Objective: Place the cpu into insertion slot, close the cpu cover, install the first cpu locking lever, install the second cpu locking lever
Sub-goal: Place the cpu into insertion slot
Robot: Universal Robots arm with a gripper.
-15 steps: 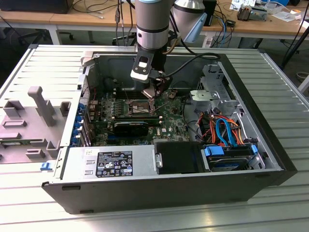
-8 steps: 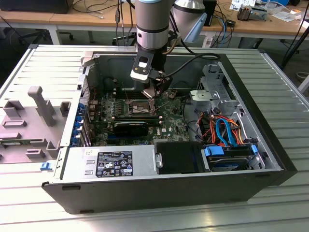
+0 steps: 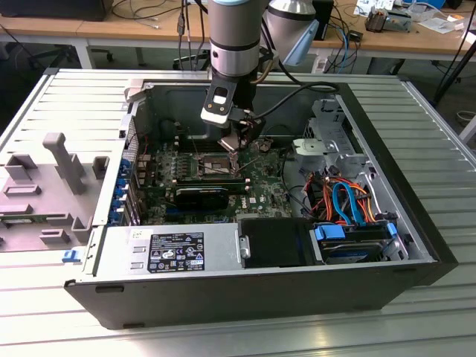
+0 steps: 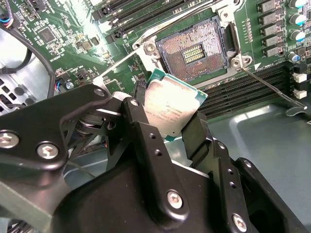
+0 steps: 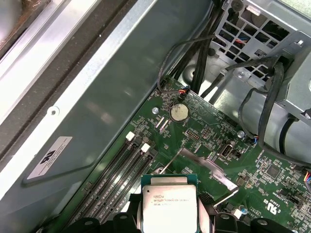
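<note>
A: Cpu (image 4: 171,108)?
B: Silver-grey square chip with a green edge, tilted, clamped in my gripper (image 4: 167,120), off the board and just beside the insertion slot (image 4: 194,51).
A: Slot?
B: Square, silvery rim, dark pin field uncovered.

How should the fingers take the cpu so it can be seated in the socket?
By two opposite side edges, coming from its metal-top side, as the gripper holds the cpu now. It is thin, flat and square, so only the edges leave its underside free for the insertion slot.
</note>
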